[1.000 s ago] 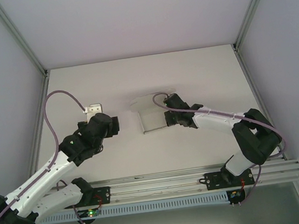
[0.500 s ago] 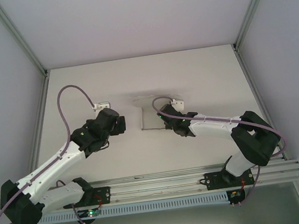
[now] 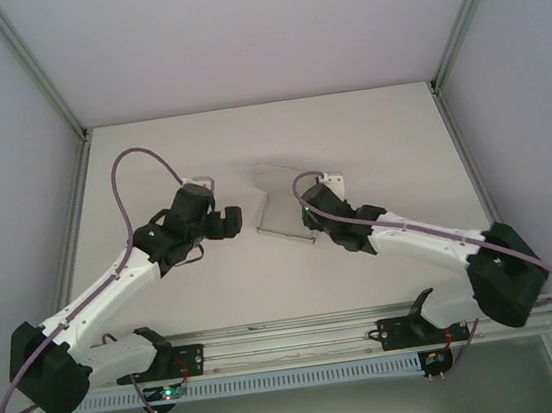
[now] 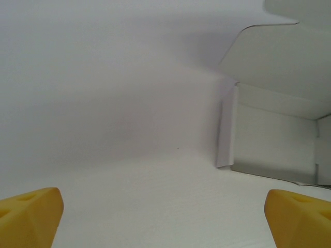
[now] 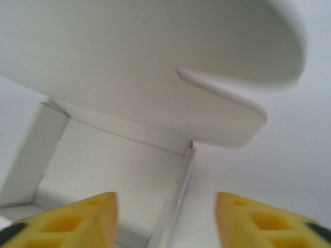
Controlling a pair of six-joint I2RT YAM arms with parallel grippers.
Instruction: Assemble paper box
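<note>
The paper box (image 3: 278, 204) is a half-formed white card box in the middle of the table, its lid flap raised at the far side. My right gripper (image 3: 309, 224) is at the box's right wall. In the right wrist view it (image 5: 165, 222) is open, and the thin side wall (image 5: 175, 206) runs up between the yellow fingertips (image 5: 77, 219) with a gap on both sides. The lid flap (image 5: 155, 57) arches overhead. My left gripper (image 3: 232, 222) hovers just left of the box. It (image 4: 165, 219) is wide open over bare table, facing the box (image 4: 274, 139).
Aluminium posts (image 3: 74, 221) border the white table on both sides, with pale walls behind. A metal rail (image 3: 302, 336) carrying the arm bases runs along the near edge. Purple cables (image 3: 140, 168) loop above both wrists.
My right gripper has opened, letting go of the box's right wall. The left arm has swung right toward the box. The box has turned slightly.
</note>
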